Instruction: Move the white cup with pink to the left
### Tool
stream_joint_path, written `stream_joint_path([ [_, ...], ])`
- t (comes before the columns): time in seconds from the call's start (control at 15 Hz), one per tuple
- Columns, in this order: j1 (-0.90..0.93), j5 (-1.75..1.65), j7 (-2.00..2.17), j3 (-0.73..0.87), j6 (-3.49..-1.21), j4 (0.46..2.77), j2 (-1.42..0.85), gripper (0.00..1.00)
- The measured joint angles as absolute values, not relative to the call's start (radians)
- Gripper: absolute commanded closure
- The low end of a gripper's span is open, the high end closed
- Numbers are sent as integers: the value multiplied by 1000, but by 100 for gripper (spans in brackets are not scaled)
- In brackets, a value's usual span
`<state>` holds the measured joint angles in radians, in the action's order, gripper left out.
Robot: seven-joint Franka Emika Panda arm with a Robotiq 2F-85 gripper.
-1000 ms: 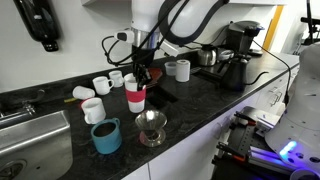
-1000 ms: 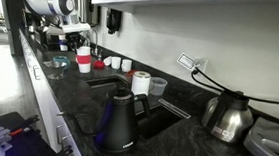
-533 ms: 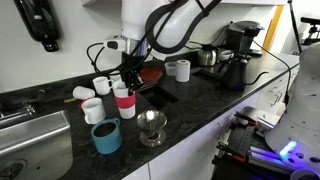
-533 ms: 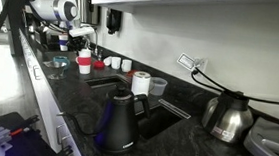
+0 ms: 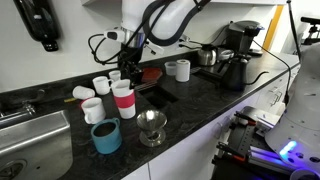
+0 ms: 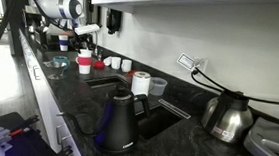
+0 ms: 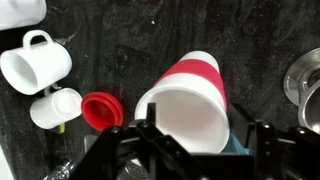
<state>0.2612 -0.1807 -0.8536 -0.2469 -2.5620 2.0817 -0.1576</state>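
Note:
The white cup with pink (image 5: 123, 100) stands upright on the dark counter, taller than the mugs around it; it also shows far off in an exterior view as the white cup with pink (image 6: 83, 63). My gripper (image 5: 127, 74) hangs straight over its rim. From the wrist, the cup's open mouth (image 7: 190, 115) sits between my two dark fingers. The gripper (image 7: 197, 124) is open, with a gap showing between the cup's wall and the right finger (image 7: 247, 128). The cup rests on the counter, not lifted.
Small white mugs (image 5: 92, 109) (image 5: 101, 84) crowd the cup's left and back. A teal cup (image 5: 106, 136) and a glass dripper (image 5: 151, 127) stand in front. A red lid (image 7: 99, 110) lies beside it. A sink (image 5: 30, 140) is further left, a grey-white mug (image 5: 181, 70) and coffee machine (image 5: 238, 50) to the right.
The gripper carried the cup leftward toward the white mugs, set it on the counter, then spread its jaws off the cup and rose slightly.

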Motion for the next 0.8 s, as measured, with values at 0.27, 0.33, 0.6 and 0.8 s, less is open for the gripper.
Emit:
stream_joint_path([
  [0.27, 246, -95, -782, -248, -2562, 2063, -115, 0],
  [0.33, 245, -37, -776, -250, -2549, 2064, -97, 0],
  [0.6, 244, 91, -771, -253, -2490, 2079, -34, 0],
  [0.8, 243, 91, -768, -253, -2490, 2084, -37, 0],
])
